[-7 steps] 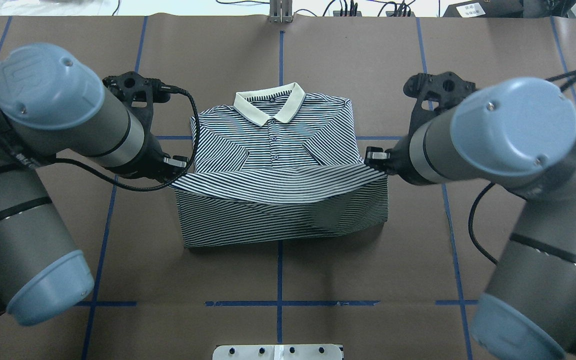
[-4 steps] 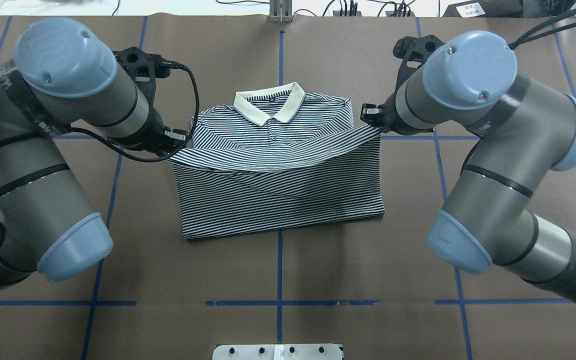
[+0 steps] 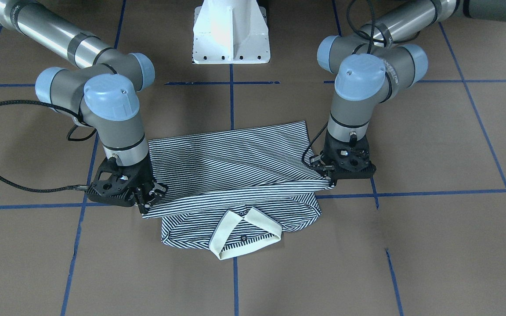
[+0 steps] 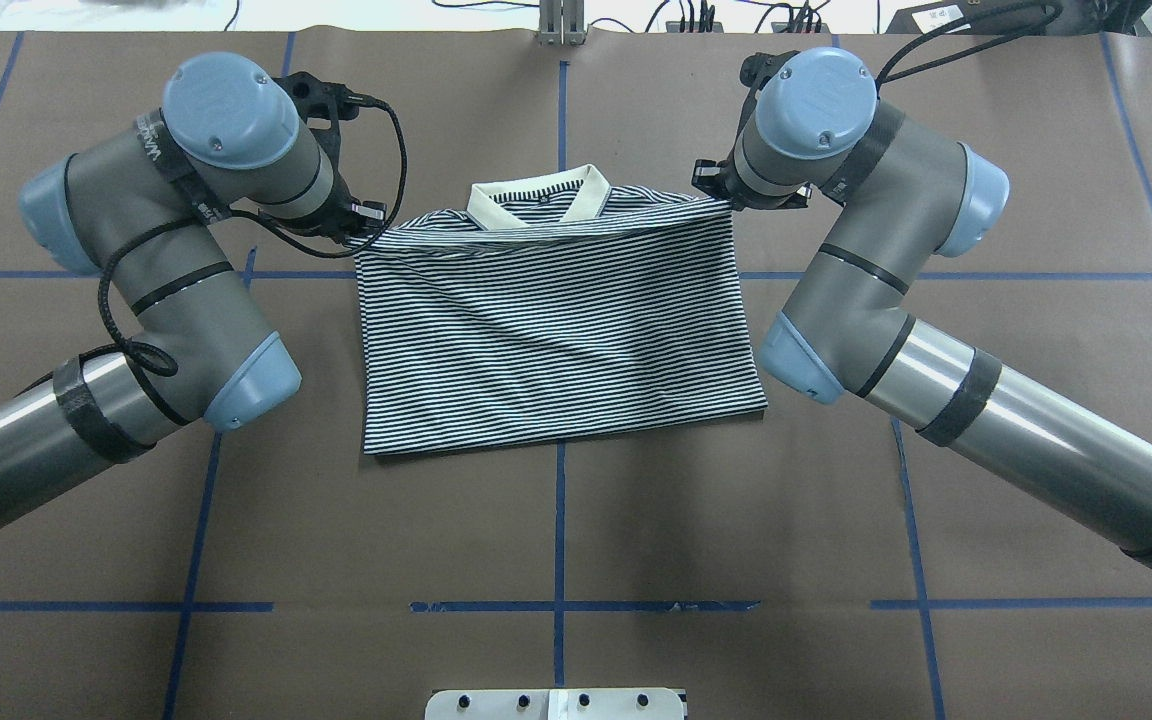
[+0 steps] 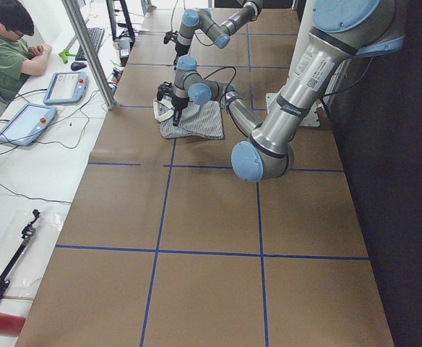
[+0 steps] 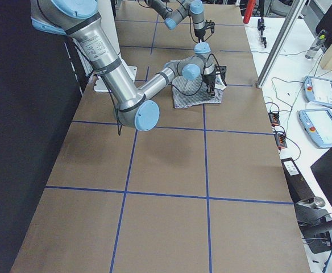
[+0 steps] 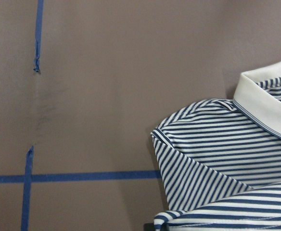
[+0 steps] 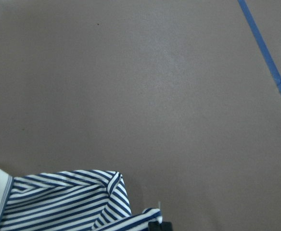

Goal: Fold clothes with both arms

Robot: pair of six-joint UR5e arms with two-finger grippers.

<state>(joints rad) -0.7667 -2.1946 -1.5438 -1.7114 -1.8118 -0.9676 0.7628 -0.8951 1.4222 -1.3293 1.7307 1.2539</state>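
Overhead exterior view: a short-sleeved polo shirt with thin navy-and-white stripes point(image 4: 556, 340) lies at the middle of a brown paper-covered desk point(image 4: 556, 530) marked with blue tape lines. The shirt's lower half is folded up over its chest. The hem runs side to side across the lower part of the plain cream collar point(image 4: 536, 198), which shows at the far edge.

Two silver-grey tubular arms with light blue joint caps reach in from the sides. The left arm point(image 4: 186, 300) ends in black left fingers point(image 4: 364, 228), clenched on the hem corner on that side. The right arm point(image 4: 866, 280) ends in black right fingers point(image 4: 718, 192), clenched on the opposite hem corner. The hem is drawn taut between them.

The front-facing view shows the same scene mirrored, with a white pedestal base point(image 3: 231, 33) on the robot's side of the desk. Each wrist camera shows a striped shoulder lying flat on the brown paper, with a scrap of striped cloth at the bottom edge of the frame.
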